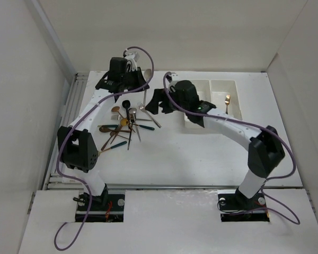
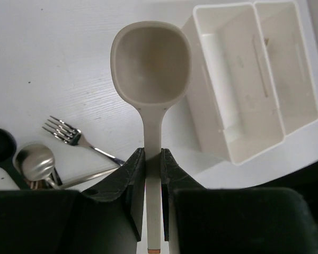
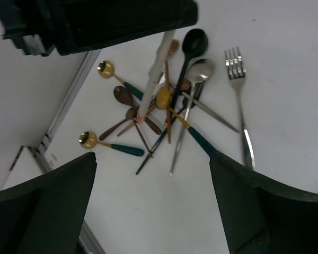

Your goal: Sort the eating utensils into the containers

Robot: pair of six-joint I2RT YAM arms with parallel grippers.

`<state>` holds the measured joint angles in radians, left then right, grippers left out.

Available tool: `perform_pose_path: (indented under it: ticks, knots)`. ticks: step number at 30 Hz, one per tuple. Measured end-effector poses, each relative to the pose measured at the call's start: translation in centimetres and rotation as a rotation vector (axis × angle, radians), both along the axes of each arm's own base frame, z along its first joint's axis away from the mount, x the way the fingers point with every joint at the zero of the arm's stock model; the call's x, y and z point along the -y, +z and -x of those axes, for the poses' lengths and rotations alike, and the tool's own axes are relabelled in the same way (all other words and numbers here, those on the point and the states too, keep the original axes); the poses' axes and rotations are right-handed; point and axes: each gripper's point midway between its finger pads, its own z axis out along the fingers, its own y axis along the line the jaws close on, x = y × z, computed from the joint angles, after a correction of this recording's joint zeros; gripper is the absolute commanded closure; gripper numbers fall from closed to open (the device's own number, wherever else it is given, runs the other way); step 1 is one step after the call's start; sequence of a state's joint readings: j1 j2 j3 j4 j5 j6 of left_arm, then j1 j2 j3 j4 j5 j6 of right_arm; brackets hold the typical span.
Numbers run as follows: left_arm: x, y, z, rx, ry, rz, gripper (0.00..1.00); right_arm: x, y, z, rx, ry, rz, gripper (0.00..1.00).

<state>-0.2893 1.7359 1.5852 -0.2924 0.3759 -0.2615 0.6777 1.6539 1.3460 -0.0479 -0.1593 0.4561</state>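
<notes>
Top external view: left gripper (image 1: 139, 74) closed on the handle of a pale spoon (image 1: 147, 72) at the far side of the table, beyond the pile of utensils (image 1: 122, 127). The spoon's long axis runs far to near, roughly along the long sides of the containers (image 1: 233, 87), which lie to its right. The right gripper (image 1: 155, 100) stands between them with its jaws wide and nothing held. One gold fork (image 1: 227, 102) lies in the right compartment. Left wrist view: bowl of the pale spoon (image 2: 151, 63) points straight out from the closed left gripper (image 2: 152, 156), and the containers (image 2: 212, 121) – two compartments – sit just right of it; the coming move is judged a handover of the spoon to the right gripper. Right wrist view: right gripper (image 3: 152, 157) open over the pile, the single silver fork (image 3: 239, 106) lying apart and nearest its right finger. Counted here – three gold-bowled spoons with green handles, one black spoon (image 3: 194, 42), one silver spoon (image 3: 200, 70); the copper pieces are too tangled to count.
</notes>
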Motion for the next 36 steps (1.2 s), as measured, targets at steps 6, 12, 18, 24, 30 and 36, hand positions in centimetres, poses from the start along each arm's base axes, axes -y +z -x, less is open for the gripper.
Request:
perform_pose_path:
  ticks: [6, 12, 18, 24, 30, 36]
  knots:
    - [0.5, 1.1, 0.6, -0.027, 0.037, 0.085, 1.00, -4.2, -2.5, -1.3, -0.093, 0.028, -0.059, 0.20]
    - [0.6, -0.7, 1.8, -0.092, 0.045, 0.108, 1.00, -5.8, -2.8, -3.3, -0.113, 0.021, -0.103, 0.44]
    - [0.8, -1.4, 2.3, -0.122, 0.042, 0.127, 1.00, -6.5, -5.0, -4.3, -0.183, 0.015, -0.123, 0.96]
    - [0.7, -1.1, 1.7, -0.086, 0.045, 0.126, 0.34, -6.3, -4.6, -4.9, -0.210, 0.028, -0.179, 1.00]
    - [-0.8, -1.6, 1.1, -0.070, 0.084, 0.069, 0.01, 0.9, -4.3, -8.1, -0.180, -0.138, -0.118, 1.00]
    - [-4.5, -3.2, 0.1, -0.040, 0.198, -0.100, 0.01, 13.0, -3.0, -12.4, -0.114, -0.446, 0.125, 1.00]
